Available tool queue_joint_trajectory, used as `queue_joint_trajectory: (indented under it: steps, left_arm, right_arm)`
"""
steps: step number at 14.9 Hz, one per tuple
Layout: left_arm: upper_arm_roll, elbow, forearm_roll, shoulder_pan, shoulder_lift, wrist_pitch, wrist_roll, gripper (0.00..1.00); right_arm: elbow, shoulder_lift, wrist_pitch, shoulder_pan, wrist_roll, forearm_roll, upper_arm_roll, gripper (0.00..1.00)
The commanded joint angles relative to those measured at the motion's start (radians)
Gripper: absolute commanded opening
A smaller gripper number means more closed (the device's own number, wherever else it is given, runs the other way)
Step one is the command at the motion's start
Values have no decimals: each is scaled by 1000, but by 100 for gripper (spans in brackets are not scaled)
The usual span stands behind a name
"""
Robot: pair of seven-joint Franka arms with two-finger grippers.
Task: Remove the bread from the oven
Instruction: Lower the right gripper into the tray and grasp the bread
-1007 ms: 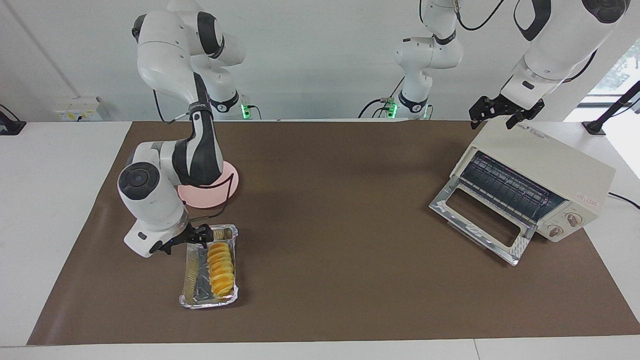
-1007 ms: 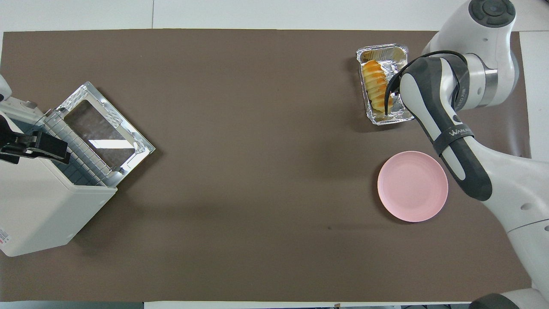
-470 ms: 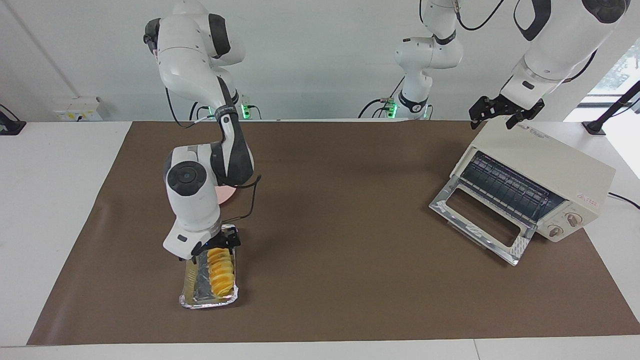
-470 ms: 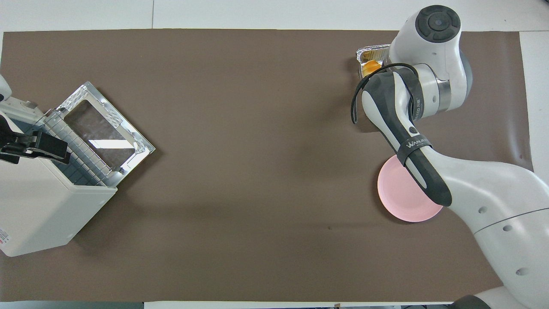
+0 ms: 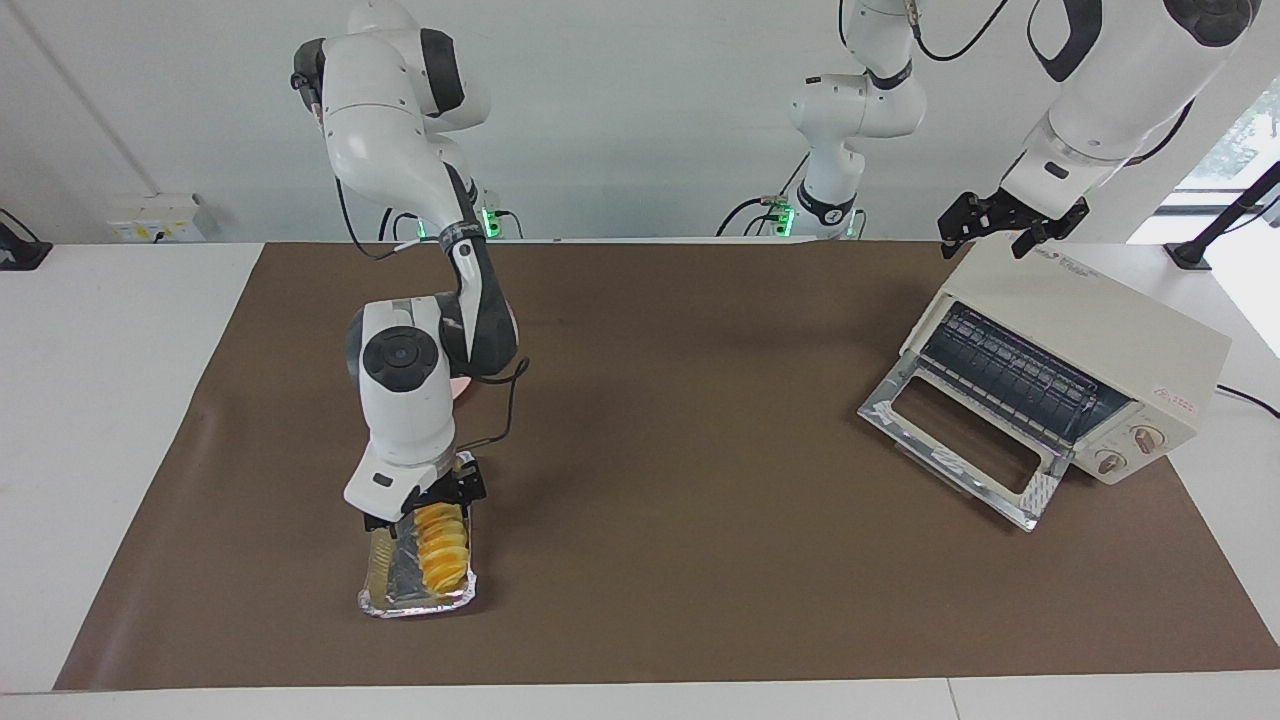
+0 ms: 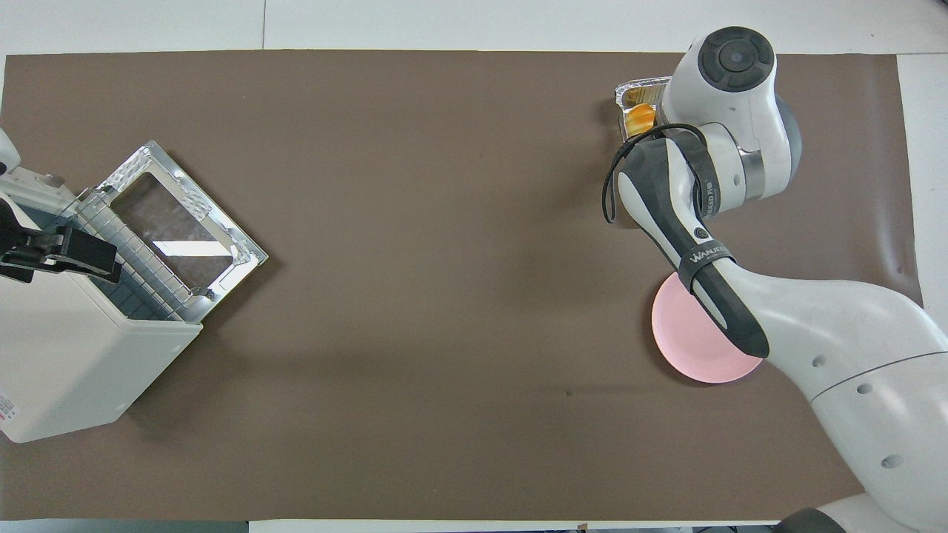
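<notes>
Currently my right gripper (image 5: 428,510) hangs low over the bread (image 5: 443,548), fingers spread and holding nothing. That golden loaf lies in a crinkled foil tray (image 5: 400,590) at the right arm's end of the brown mat (image 5: 680,480), farther from me than the pink plate (image 6: 685,344). My left gripper (image 5: 1010,228) waits open over the oven (image 5: 1090,340), whose glass door (image 5: 960,455) lies folded down, the rack bare.
</notes>
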Motion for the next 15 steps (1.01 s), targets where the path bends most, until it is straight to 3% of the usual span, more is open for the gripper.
queue_joint_trajectory:
  steps: [1, 3, 5, 10, 11, 12, 14, 15]
  left_arm:
    - [-5, -20, -12, 10, -23, 13, 3, 100]
    - [-5, -20, -12, 10, -21, 13, 3, 100]
    - [-5, -20, -12, 10, -21, 13, 3, 100]
    - [-5, -20, -12, 10, -23, 13, 3, 100]
    - [-5, -20, -12, 10, -23, 13, 3, 100]
    - [-5, -20, -12, 10, -23, 13, 3, 100]
    - [-5, -20, -12, 10, -21, 13, 3, 100]
    - [-5, -20, -12, 10, -23, 13, 3, 100]
  right_arm:
    - [-41, -5, 78, -20, -2, -15, 8, 100]
    - [-68, -3, 158, -32, -2, -1, 10, 100]
    - [-84, -3, 175, -33, -8, 64, 10, 100]
    - [-147, -11, 258, -50, -71, 77, 13, 98]
    - [-147, -13, 258, -50, -73, 77, 13, 89]
    - [-147, -13, 256, -50, -76, 77, 13, 72]
    - [-145, -14, 246, -52, -91, 77, 13, 0]
    - [-142, -14, 244, -50, -90, 77, 13, 0]
